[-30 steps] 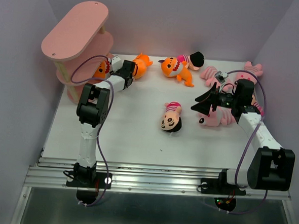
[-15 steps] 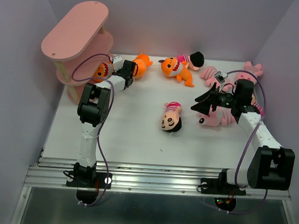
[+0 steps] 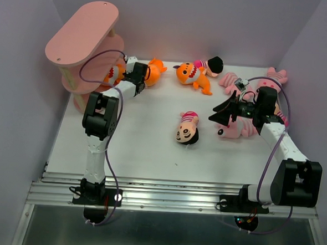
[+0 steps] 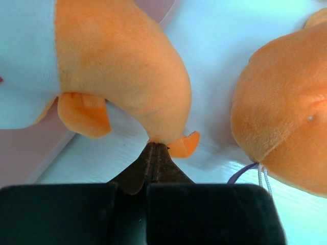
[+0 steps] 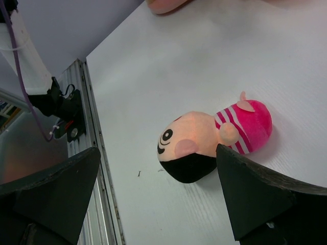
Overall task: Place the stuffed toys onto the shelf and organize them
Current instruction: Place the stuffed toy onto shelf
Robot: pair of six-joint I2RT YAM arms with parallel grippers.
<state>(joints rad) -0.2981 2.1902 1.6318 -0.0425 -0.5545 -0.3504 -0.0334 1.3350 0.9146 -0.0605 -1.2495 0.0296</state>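
Your left claw (image 4: 156,147) is pinched fully closed on a tapered nub of the fuzzy orange plush shark (image 4: 122,66), whose rounded body bulges beyond it. A second orange plush (image 4: 281,112) sits just right of the claw, and the pink oval-board shelf (image 3: 80,37) is close on its left. Your right claw (image 5: 157,149) gapes wide, touching nothing, above the peach-faced, black-haired doll in magenta stripes (image 5: 204,143) on the smooth white table (image 5: 168,61).

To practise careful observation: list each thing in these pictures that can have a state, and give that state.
left pincer: shut on the orange toy by a small tip
right pincer: open, empty
orange toy: pinched, beside the shelf
middle doll: lying face-up, ungripped
shelf: upright, top board bare
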